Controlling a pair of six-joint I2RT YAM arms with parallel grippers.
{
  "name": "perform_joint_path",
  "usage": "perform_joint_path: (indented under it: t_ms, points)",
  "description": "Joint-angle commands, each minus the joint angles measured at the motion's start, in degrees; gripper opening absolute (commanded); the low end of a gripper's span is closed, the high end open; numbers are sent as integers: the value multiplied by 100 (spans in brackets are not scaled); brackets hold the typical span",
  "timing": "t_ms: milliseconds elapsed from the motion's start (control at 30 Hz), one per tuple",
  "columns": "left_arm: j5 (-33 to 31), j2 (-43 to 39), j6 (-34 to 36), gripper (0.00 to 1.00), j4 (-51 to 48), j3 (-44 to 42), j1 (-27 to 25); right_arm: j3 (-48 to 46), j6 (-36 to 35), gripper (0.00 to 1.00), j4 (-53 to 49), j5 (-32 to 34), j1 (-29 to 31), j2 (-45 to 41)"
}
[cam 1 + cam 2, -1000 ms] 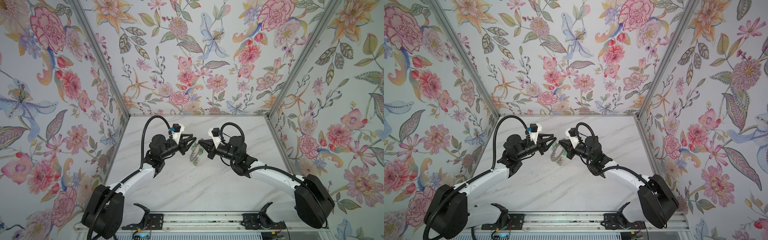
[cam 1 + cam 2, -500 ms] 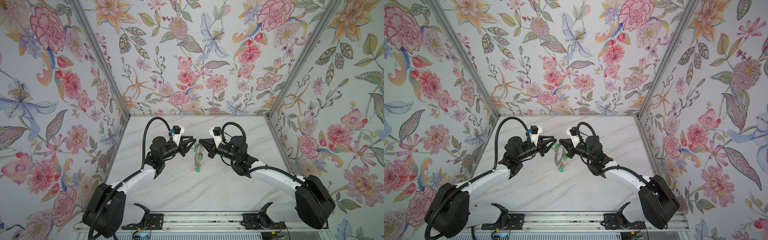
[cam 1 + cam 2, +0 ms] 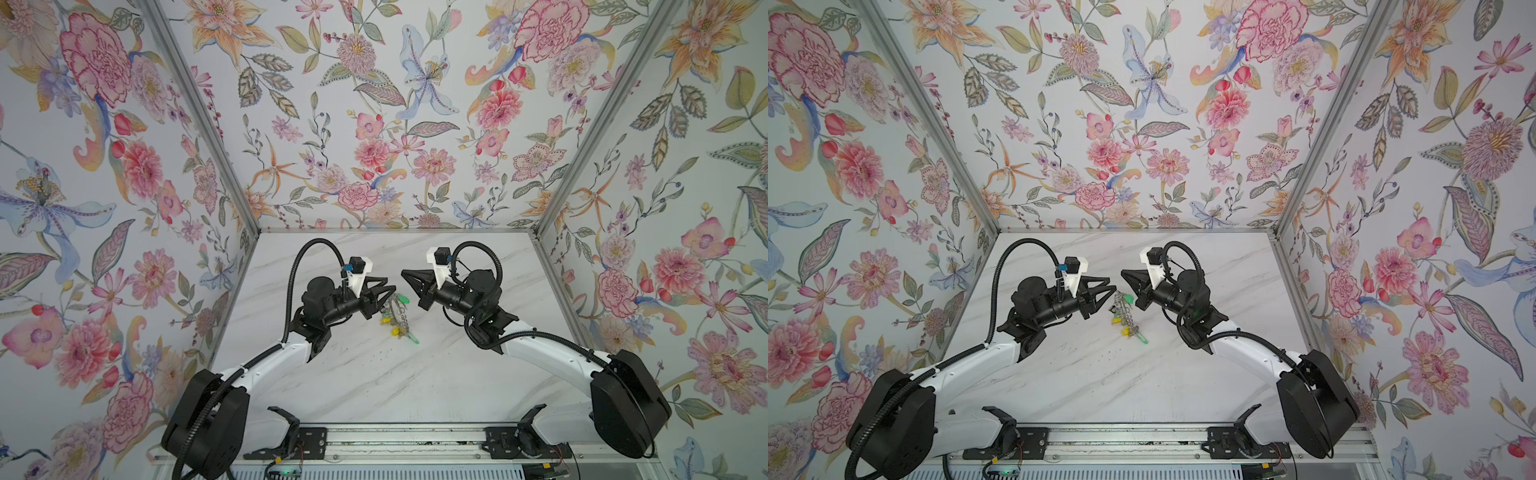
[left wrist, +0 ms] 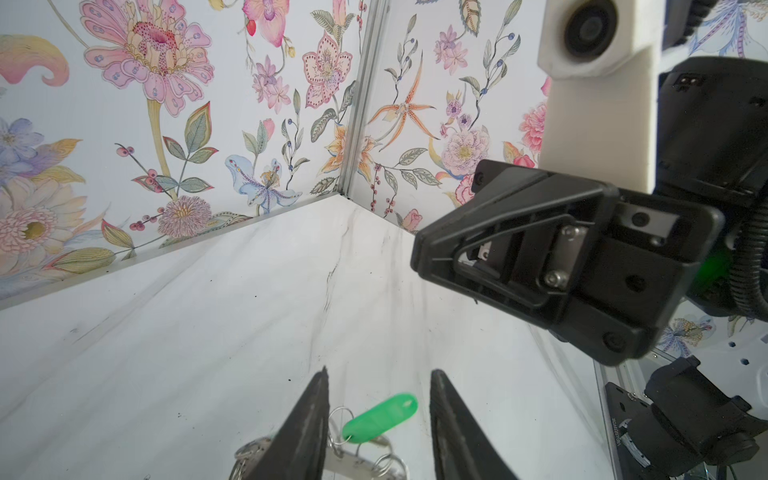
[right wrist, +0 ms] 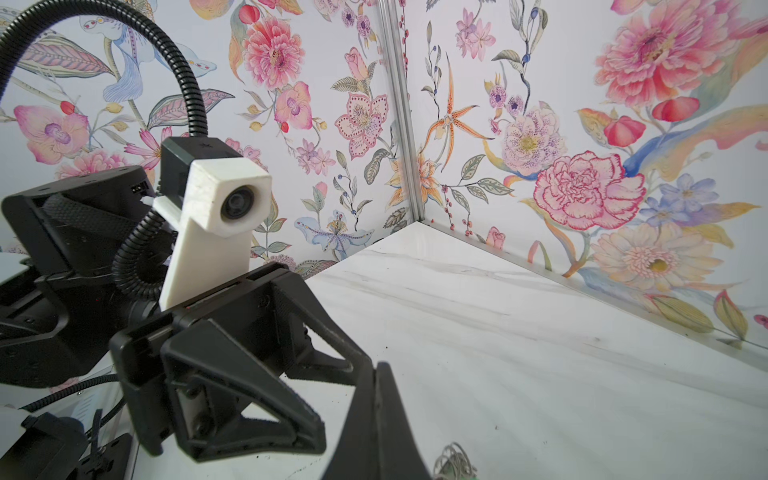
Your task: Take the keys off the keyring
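The keyring (image 3: 394,312) (image 3: 1123,312), a grey metal ring with wire loops, is in the air just below my left gripper (image 3: 390,293) (image 3: 1112,294). Keys with green (image 3: 402,298) and yellow (image 3: 387,321) tags hang from it. In the left wrist view my left gripper (image 4: 379,371) is open, with a blurred green tag (image 4: 380,417) and the ring's flat rim (image 4: 353,461) between its fingers, and only one finger overlaps the rim. My right gripper (image 3: 402,273) (image 3: 1122,273) (image 5: 380,370) is shut and empty, a little above and beside the ring.
The white marble table (image 3: 374,374) is walled by floral panels on three sides, with metal corner posts (image 3: 540,224). Both arm bases sit on the rail (image 3: 395,440) along the front edge. Small dark specks dot the table near the ring.
The keyring has dropped a little from between the two grippers. My left jaws have spread wider. The right gripper has drawn slightly up and away from the ring, still shut.
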Motion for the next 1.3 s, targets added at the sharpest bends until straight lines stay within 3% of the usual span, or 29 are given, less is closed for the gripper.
perform_joint_path:
  t_ms: [0,233,433,633,800,933,1067,1267]
  points:
    - [-263,-237,351,43,-298,200,80,221,-60,0,-46,-243,-25,-62]
    - [-701,-415,216,42,-117,-272,323,329,-90,0,-1054,-322,-430,92]
    - [-1330,-651,121,46,-83,-793,397,662,-197,1,-2386,-504,-544,770]
    - [-2286,-920,-82,48,-262,-1218,638,1908,-531,18,-3969,-908,-25,2269]
    - [-2756,-1336,-301,49,-336,-1630,918,3188,-814,31,-5040,-371,738,3535]
    - [-3139,-1718,-431,50,-513,-1949,1178,3759,-453,37,-5176,-144,979,4080]
    - [-3028,-1883,-682,51,-391,-2315,1583,4420,-253,39,-5457,332,1194,4503]
    - [-2517,-1788,-789,52,-102,-2555,1919,5245,-579,41,-5872,873,1354,5021]
